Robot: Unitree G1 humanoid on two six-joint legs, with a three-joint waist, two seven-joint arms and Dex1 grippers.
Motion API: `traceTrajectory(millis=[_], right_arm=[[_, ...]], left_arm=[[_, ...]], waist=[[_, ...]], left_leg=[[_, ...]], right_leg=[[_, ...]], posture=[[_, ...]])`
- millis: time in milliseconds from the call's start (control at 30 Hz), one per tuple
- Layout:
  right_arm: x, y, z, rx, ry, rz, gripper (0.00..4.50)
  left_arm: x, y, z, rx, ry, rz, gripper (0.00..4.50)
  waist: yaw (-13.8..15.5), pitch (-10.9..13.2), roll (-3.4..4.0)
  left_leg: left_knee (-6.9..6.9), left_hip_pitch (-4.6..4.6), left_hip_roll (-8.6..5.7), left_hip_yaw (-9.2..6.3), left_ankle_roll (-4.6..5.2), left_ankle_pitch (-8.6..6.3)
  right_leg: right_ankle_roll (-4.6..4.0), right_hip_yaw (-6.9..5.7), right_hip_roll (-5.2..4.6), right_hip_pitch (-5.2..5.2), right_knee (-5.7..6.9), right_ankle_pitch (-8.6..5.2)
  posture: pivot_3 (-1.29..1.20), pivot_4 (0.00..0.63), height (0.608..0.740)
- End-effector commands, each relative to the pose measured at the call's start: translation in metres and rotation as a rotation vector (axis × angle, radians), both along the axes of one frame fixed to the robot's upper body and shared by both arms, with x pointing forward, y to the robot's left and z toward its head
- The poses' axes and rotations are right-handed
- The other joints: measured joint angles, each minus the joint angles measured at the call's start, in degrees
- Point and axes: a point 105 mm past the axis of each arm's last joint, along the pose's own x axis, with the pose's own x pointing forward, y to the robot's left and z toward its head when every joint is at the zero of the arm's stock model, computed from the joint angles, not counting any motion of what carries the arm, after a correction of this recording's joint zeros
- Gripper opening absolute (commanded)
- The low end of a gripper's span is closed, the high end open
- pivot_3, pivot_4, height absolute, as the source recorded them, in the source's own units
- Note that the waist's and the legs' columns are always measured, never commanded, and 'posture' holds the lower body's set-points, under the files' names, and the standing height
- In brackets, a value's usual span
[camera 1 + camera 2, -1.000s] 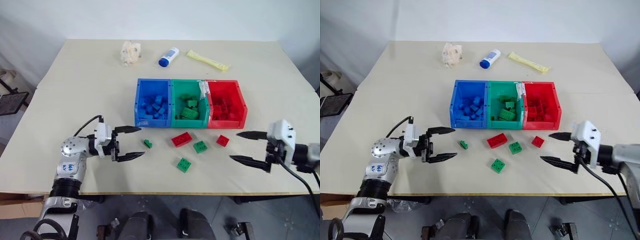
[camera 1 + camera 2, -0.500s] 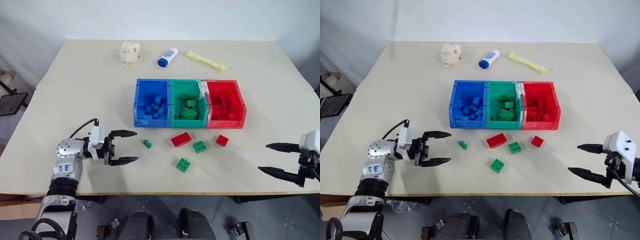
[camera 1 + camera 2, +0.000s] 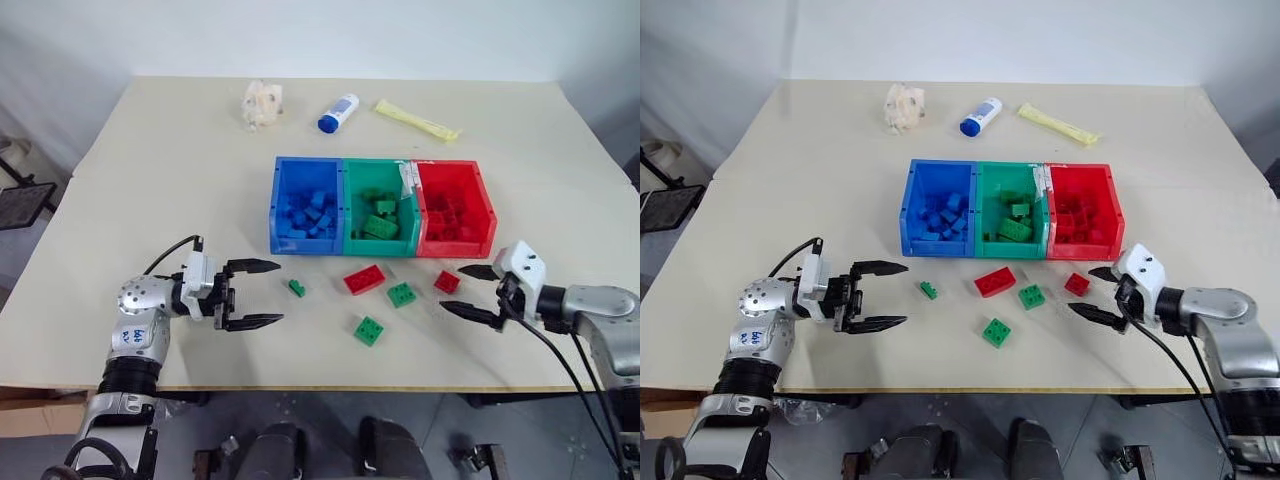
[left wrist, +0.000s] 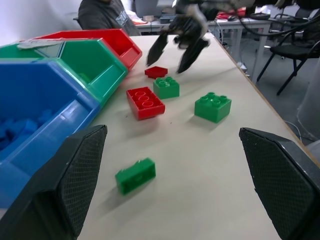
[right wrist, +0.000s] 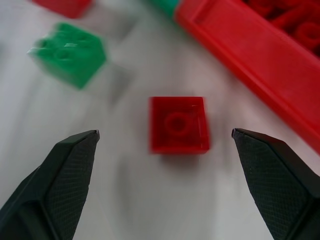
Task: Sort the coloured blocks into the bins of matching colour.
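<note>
My left gripper (image 3: pixel 252 294): I hold it low near the table's (image 3: pixel 150 170) front edge. Its fingers are spread wide with nothing between them. It points sideways at the small green block (image 3: pixel 296 288), which lies just past the tips.
My right gripper (image 3: pixel 468 292): its fingers are spread wide too, and empty. I aim it at the small red block (image 5: pixel 179 124), which sits flat between the two tips, so I think a grab comes next.
Loose blocks: five lie in front of the bins. There is the small green block, a green square block (image 3: pixel 367 330) closest to me, a long red block (image 3: pixel 363 279), another green block (image 3: pixel 401 294) beside it, and the small red block.
Room to move: the loose blocks lie apart, so fingers fit around each. The red bin's front wall is near the small red block, so I must not bump it.
Bins: the blue bin (image 3: pixel 276 195), green bin (image 3: pixel 347 200) and red bin (image 3: pixel 483 205) are joined in a row. Each holds blocks of its own colour.
Far side: a bottle (image 3: pixel 338 112), a yellow packet (image 3: pixel 415 119) and a crumpled lump (image 3: pixel 263 102) lie well away.
</note>
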Motion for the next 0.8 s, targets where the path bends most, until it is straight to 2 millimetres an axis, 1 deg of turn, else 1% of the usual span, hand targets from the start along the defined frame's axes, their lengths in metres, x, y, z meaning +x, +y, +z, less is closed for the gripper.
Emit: traceTrajectory(millis=[33,133,233,267,300,433,467,533,600,700,733,800], right_arm=[[0.004,-0.002,0.001,-0.008,-0.034,-0.022,3.89],[0.006,-0.001,0.003,0.024,-0.039,-0.035,2.97],[0.006,-0.001,0.006,0.020,-0.069,-0.039,1.96],[0.007,0.000,0.011,0.024,-0.094,-0.040,1.65],[0.007,0.000,0.015,0.029,-0.109,-0.041,1.44],[0.006,0.011,0.056,0.057,-0.222,0.004,1.45],[0.009,0.013,0.063,0.058,-0.239,0.004,1.45],[0.019,0.012,0.081,0.058,-0.288,-0.025,1.45],[0.028,0.011,0.091,0.052,-0.311,-0.042,1.45],[0.050,0.009,0.105,0.044,-0.345,-0.074,1.45],[0.060,0.006,0.108,0.035,-0.363,-0.101,1.45],[0.071,0.004,0.109,0.023,-0.370,-0.122,1.45]], left_arm=[[-0.005,0.003,0.008,-0.013,-0.029,0.008,4.50],[-0.006,0.004,0.008,-0.012,-0.030,0.013,4.50],[-0.007,0.005,0.008,-0.016,-0.030,0.028,4.50],[-0.008,0.005,0.008,-0.017,-0.029,0.030,4.50],[-0.009,0.005,0.008,-0.017,-0.029,0.031,4.50],[-0.009,0.006,0.008,-0.018,-0.028,0.037,4.50],[-0.008,0.006,0.009,-0.018,-0.028,0.039,4.50],[-0.007,0.006,0.009,-0.018,-0.026,0.040,4.50],[-0.007,0.005,0.009,-0.018,-0.025,0.041,4.50],[-0.004,0.004,0.009,-0.021,-0.027,0.042,4.50],[-0.003,0.003,0.010,-0.022,-0.029,0.041,4.50],[-0.001,0.001,0.010,-0.026,-0.033,0.039,4.50]], waist=[[0.0,0.0,0.01],[0.0,0.0,0.01],[0.1,0.0,0.01],[0.1,0.0,0.01],[0.0,0.0,0.01],[0.0,0.0,0.02],[0.0,0.0,0.02],[-0.1,0.0,0.02],[-0.1,0.0,0.02],[-0.1,0.0,0.02],[-0.1,0.0,0.02],[-0.1,0.0,0.02]], left_leg=[[0.00,0.02,0.04,0.02,0.00,0.00],[0.03,0.05,0.05,0.02,0.00,0.00],[0.05,0.05,0.05,0.02,0.00,0.00],[0.05,0.05,0.05,0.02,0.00,0.00],[0.04,0.05,0.05,0.02,0.00,0.00],[0.03,0.04,0.06,0.04,0.00,0.00],[0.03,0.04,0.06,0.04,0.00,0.00],[0.03,0.04,0.06,0.06,0.00,0.00],[0.03,0.05,0.06,0.07,0.00,0.00],[0.00,0.05,0.07,0.06,-0.01,0.00],[-0.01,0.04,0.05,0.07,-0.01,0.00],[0.00,0.04,0.04,0.08,0.00,0.00]], right_leg=[[0.00,0.02,0.03,0.00,0.01,0.00],[0.00,0.03,0.05,0.02,0.05,0.00],[0.00,0.05,0.03,0.02,0.05,0.00],[0.00,0.05,0.04,0.02,0.05,0.00],[0.00,0.06,0.04,0.02,0.05,0.00],[0.00,0.07,0.04,-0.02,0.05,0.00],[0.00,0.07,0.05,-0.02,0.05,0.00],[0.00,0.10,0.04,-0.02,0.04,0.00],[0.00,0.11,0.04,-0.03,0.05,0.00],[-0.01,0.09,0.05,-0.04,0.05,0.00],[-0.01,0.09,0.03,-0.04,0.02,-0.01],[-0.01,0.09,0.03,-0.04,0.03,0.00]], posture=[[0.00,0.150,0.740],[0.00,0.150,0.740],[0.00,0.150,0.740],[0.00,0.150,0.740],[0.00,0.150,0.740],[0.00,0.150,0.740],[0.00,0.150,0.740],[0.00,0.150,0.740],[0.00,0.150,0.740],[0.00,0.150,0.740],[0.00,0.150,0.740],[0.00,0.150,0.740]])
